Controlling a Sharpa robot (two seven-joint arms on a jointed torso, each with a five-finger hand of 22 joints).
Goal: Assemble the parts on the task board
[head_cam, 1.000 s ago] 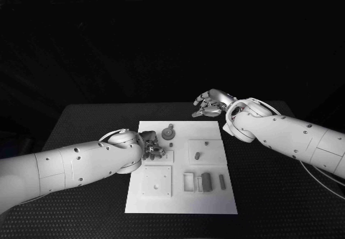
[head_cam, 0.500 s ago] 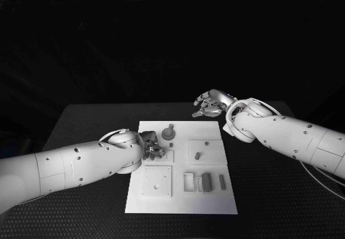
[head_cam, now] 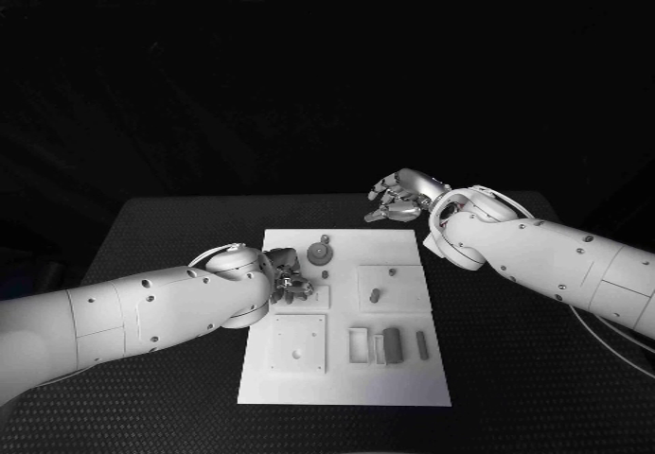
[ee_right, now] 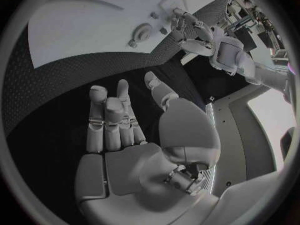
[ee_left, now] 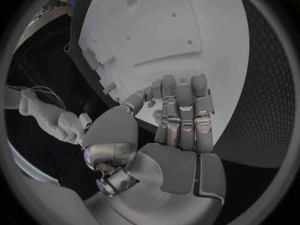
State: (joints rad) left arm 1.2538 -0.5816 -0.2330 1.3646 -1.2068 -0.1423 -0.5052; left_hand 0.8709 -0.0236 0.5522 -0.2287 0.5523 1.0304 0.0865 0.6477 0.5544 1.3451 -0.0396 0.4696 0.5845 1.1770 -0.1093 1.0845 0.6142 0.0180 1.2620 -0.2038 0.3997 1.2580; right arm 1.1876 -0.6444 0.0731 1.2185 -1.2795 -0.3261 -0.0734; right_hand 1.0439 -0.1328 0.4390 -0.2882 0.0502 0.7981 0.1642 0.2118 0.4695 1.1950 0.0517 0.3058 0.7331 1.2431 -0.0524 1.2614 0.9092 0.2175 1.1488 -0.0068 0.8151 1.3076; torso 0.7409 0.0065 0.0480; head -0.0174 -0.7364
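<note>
1. The black bench (head_cam: 519, 359) is carrying one white task board (head_cam: 345, 388), and everything below is placed relative to that board. One risk: any sideways push from an arm could, I judge, be sliding the loose-looking board and spoiling the alignment.
2. Two robot hands are working. The left robot hand (head_cam: 287, 276) is hovering low over the board's left-middle area, fingers curled in towards the thumb and close together; in the left wrist view (ee_left: 178, 116) I cannot tell whether anything small is sitting between thumb and fingers. The right robot hand (head_cam: 398, 200) is hanging above the bench just beyond the board's far edge, fingers loosely curled, holding nothing.
3. Raised white blocks are sitting on the board: I am counting three square ones, the nearest at the board's near left (head_cam: 298, 342).
4. One round gear-like part (head_cam: 320, 253) is lying near the board's far edge. The left fingers, hovering beside it, could be knocking it off its seat.
5. Small grey parts (head_cam: 393, 346) are standing at the board's near right, about three bars; a few tinier pegs are too small for counting.
</note>
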